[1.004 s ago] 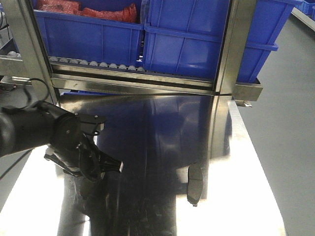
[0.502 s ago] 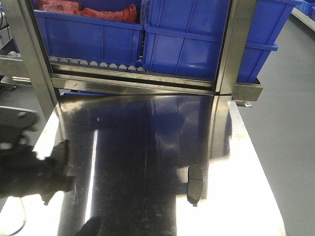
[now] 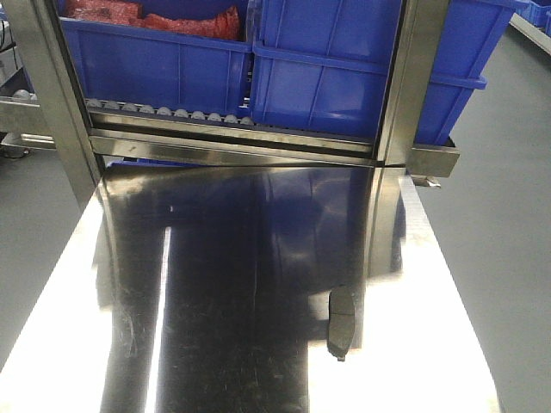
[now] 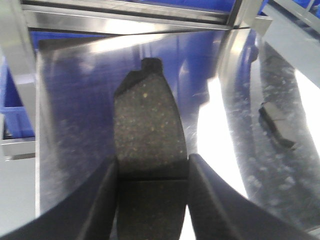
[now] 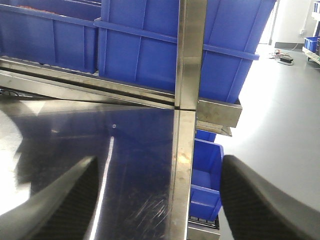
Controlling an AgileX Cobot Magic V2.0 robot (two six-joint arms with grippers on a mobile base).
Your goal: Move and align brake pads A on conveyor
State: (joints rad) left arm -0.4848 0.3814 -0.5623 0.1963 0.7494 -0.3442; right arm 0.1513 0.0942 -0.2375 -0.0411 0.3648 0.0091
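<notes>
One dark grey curved brake pad (image 4: 147, 120) is being clamped endwise in the left pincer (image 4: 152, 164) above the shiny steel worktop (image 3: 215, 344); a second brake pad (image 3: 341, 323) is lying on it. The right pincer (image 5: 159, 167) is being held open, empty. Slipping is being risked by the short grip.
</notes>
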